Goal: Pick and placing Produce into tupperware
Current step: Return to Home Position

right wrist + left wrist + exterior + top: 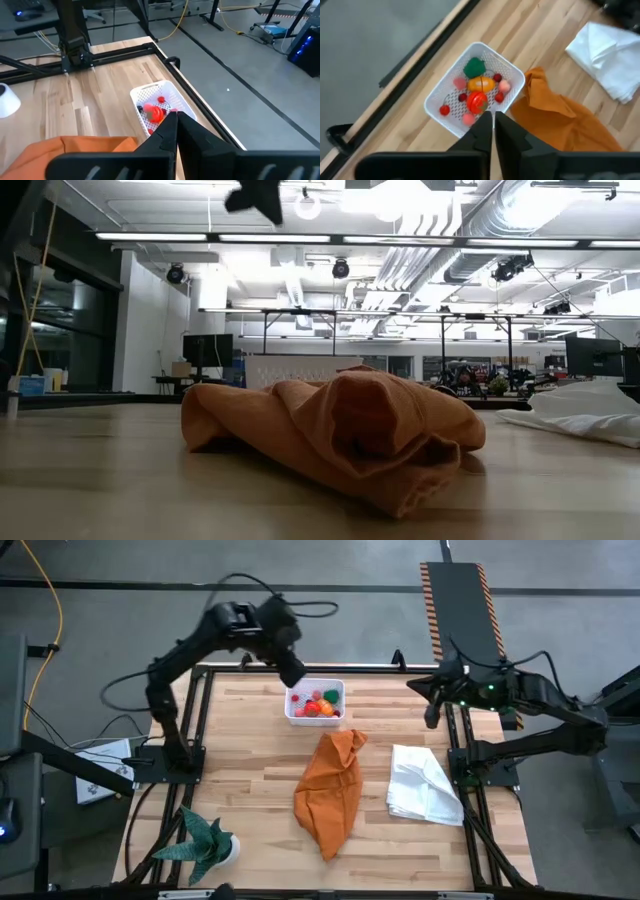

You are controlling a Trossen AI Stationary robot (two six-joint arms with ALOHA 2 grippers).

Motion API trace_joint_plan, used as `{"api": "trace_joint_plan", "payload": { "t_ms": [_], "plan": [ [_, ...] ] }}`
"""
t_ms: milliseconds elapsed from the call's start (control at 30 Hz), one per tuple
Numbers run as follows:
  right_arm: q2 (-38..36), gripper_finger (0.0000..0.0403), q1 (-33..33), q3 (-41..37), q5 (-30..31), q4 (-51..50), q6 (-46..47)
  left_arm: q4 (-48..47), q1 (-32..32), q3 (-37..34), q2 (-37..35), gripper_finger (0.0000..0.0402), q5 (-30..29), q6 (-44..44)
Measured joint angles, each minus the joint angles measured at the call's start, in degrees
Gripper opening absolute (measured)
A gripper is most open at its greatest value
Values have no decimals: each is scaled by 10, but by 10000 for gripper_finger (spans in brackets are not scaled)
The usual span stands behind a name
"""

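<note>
High view shows you the left gripper (293, 673) over the rim of the tupperware (336, 686) — fingers pressed together, empty; produce (318, 707) lies inside, right gripper (432, 716) well apart from it, likewise closed

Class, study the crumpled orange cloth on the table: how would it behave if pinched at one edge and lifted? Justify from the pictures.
Probably floppy: the orange cloth lies in soft, rumpled folds. Lifted, it would likely drape and trail, looking thin and light. Pushed, its loose heap would probably bunch.
</note>
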Motion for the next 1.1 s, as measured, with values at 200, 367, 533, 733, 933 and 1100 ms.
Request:
{"api": "trace_joint_plan", "payload": {
  "t_ms": [200,367,533,733,933,1100],
  "plan": [
    [-34,0,0,0,0,-35,17,-8,-1,0,-74,12,1,-14],
    [-51,0,0,0,0,-59,54,-39,0,-1,-132,4,0,-23],
    [-59,0,0,0,-1,-67,86,-56,-1,-1,-198,1,0,-24],
    [-75,0,1,0,-71,-88,91,-46,-1,-13,-294,1,-3,-34],
    [-167,0,1,-54,-86,-100,135,72,-1,-176,-455,0,3,-57],
    [-281,0,1,-154,-138,25,205,316,-1,-446,-646,0,63,-102]
  ]
}}
